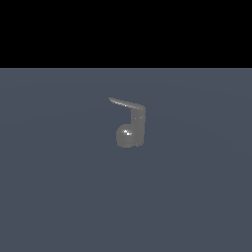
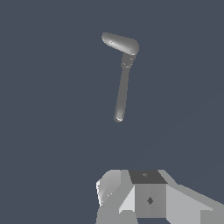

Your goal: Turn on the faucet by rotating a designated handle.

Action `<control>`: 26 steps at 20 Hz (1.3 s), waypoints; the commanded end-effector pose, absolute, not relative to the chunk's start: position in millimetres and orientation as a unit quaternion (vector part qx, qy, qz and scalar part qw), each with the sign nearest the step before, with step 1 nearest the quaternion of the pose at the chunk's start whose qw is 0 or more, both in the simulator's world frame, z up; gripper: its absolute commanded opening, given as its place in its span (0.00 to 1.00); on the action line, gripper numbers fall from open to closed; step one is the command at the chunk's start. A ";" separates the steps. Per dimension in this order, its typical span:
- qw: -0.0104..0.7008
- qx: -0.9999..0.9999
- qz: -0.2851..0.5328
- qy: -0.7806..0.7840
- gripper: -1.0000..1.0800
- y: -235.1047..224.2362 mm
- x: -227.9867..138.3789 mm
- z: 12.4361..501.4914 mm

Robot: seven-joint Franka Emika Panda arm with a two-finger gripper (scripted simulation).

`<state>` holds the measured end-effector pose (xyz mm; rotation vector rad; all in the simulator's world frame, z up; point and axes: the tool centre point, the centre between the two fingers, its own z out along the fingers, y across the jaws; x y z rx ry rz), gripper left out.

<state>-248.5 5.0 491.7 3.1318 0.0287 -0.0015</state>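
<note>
The faucet (image 1: 130, 129) stands alone on the flat grey-blue floor in the exterior view. It is dull grey, with a shiny rounded bulb base, a short column and a thin handle (image 1: 126, 103) jutting from the top toward the exterior view's left. The wrist view looks down on the faucet (image 2: 121, 43), with the handle (image 2: 122, 89) as a short, wide paddle. Only part of my gripper (image 2: 140, 197) shows at that picture's edge, well apart from the handle and touching nothing. Its fingers are not clear enough to judge. The exterior view shows no arm.
Bare grey-blue floor (image 1: 59, 197) surrounds the faucet on all sides. A black band fills the top of the exterior view. No other objects are in sight.
</note>
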 end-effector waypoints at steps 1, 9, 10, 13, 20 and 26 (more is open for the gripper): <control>0.005 1.000 0.000 0.009 0.00 5.0 -248.5 491.7; 0.000 1.000 0.003 0.025 0.00 2.6 -249.3 493.3; 0.000 1.000 0.003 0.026 0.00 2.4 -249.3 493.5; 0.000 1.000 0.003 0.025 0.00 2.4 -249.3 493.4; -0.006 1.000 0.002 0.013 0.00 3.6 -241.9 491.7; -0.021 1.000 -0.002 -0.021 0.00 6.5 -223.4 486.7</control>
